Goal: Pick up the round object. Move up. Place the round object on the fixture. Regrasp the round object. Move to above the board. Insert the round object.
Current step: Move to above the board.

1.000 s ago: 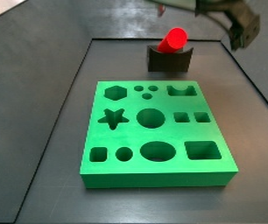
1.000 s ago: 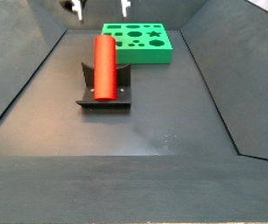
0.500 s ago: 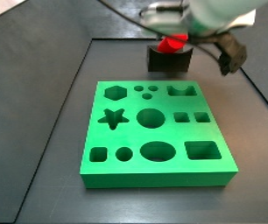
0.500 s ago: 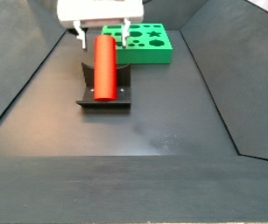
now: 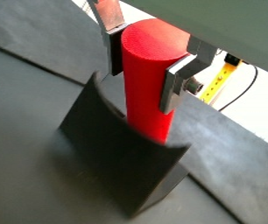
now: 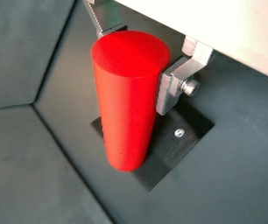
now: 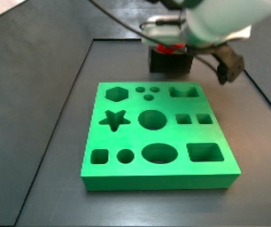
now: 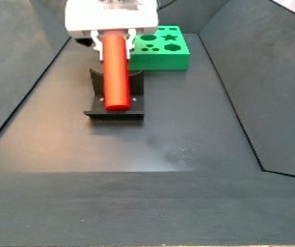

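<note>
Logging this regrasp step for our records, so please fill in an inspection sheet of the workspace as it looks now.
Surface: dark floor, bare.
Job's things: round object leans on the fixture; board apart, holes empty.
Clutter: nothing seen.
Grippers: gripper at the round object's far end, fingers on either side; contact cannot be told.
Cables: black lead in a wrist view.
Surroundings: dark sloped walls.

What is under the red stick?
The round object leans on the fixture, a dark block on a base plate. The gripper sits around its far end, a finger on each side. The fixture's notch beneath is covered by the peg.
</note>
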